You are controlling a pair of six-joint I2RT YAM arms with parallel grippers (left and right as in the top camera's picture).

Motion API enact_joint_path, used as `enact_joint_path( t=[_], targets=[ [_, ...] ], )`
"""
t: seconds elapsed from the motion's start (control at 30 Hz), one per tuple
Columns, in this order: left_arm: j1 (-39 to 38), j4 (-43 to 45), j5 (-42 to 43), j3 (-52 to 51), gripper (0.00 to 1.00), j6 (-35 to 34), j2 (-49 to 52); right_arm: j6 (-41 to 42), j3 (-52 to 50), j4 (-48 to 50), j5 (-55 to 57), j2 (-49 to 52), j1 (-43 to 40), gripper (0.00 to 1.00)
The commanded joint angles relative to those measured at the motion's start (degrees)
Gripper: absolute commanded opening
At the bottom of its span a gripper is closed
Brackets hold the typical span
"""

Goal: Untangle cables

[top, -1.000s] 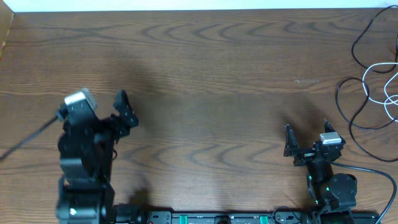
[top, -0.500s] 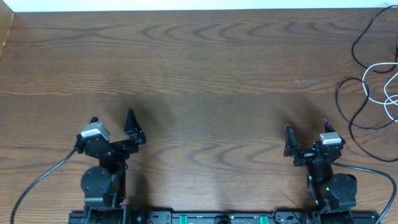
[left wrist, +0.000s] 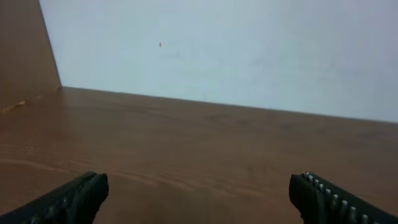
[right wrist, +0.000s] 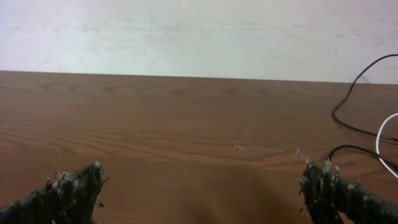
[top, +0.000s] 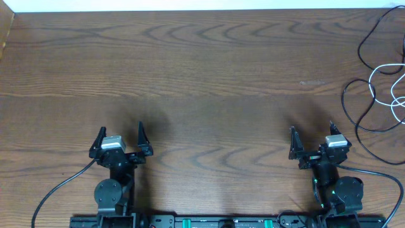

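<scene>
The black cable (top: 366, 95) lies in loops at the far right of the table, running off the right edge. The white cable (top: 383, 69) loops over it there, partly cut off by the frame edge. Both show at the right edge of the right wrist view, black (right wrist: 348, 124) and white (right wrist: 380, 134). My left gripper (top: 120, 134) is open and empty near the front left. My right gripper (top: 311, 134) is open and empty near the front right, left of and nearer than the cables. In the wrist views both grippers (left wrist: 199, 193) (right wrist: 199, 186) show wide-apart fingers with only bare table between.
The wooden table (top: 202, 76) spans the view. A pale wall (left wrist: 217, 43) stands behind its far edge. A thick black arm wire (top: 57, 190) trails from the left gripper's camera, another (top: 380, 174) from the right gripper's camera.
My left arm has drawn back toward the front edge and turned to face straight ahead, gripper open. The right arm and the cables have not moved.
</scene>
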Motion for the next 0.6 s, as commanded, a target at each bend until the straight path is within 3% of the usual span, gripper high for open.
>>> enact_joint_path(
  t=[0.0, 0.2, 0.57],
  targets=[
    [0.39, -0.17, 0.02, -2.03, 0.98, 2.01, -0.66, 0.15, -0.17, -0.17, 0.61, -0.50, -0.24, 0.99],
    [0.39, -6.64, -0.11, -2.01, 0.98, 1.99, -0.66, 0.17, -0.17, -0.17, 0.61, -0.50, -0.24, 0.99],
    [0.39, -6.54, -0.02, -1.99, 0.98, 1.99, -0.50, 0.17, -0.17, -0.17, 0.63, -0.50, -0.24, 0.99]
  ],
)
